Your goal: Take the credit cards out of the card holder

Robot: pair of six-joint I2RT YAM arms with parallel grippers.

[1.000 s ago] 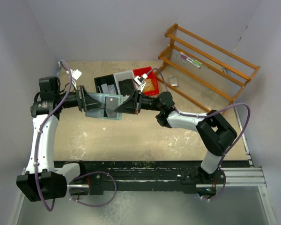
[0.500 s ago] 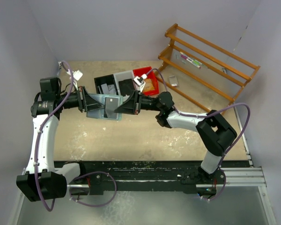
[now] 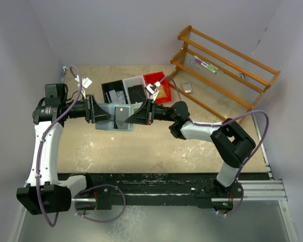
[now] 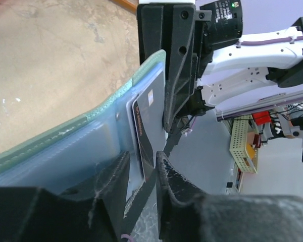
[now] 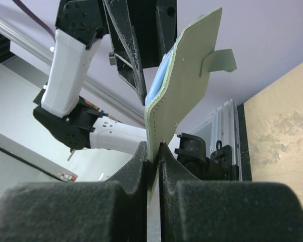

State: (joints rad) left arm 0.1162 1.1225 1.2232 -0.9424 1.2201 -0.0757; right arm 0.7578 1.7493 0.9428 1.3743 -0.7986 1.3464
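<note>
Right claw: clamps tight on the edge of the card holder's mint-green cover, snap tab jutting sideways near the top. Left claw: straddles a dark credit card and a clear pocket page, fingers a little apart; cannot tell whether pressing on them. Hangs open in the air between both claws, over the tabletop, just in front of the bins.

Tabletop: tan, mottled, scuffed pale in spots; black flecked strip along the near edge. Plain lilac-grey walls to the left, right and far side.

Far side, in a row: black bin, grey bin, red bin. Small silver device just right of the red one. Wooden rack slanting along the right wall, a marker on one rail. White tag near the far left corner.

Cannot read the fine print along the card's edge, nor the white lettering on the facing arm's label: too small.
</note>
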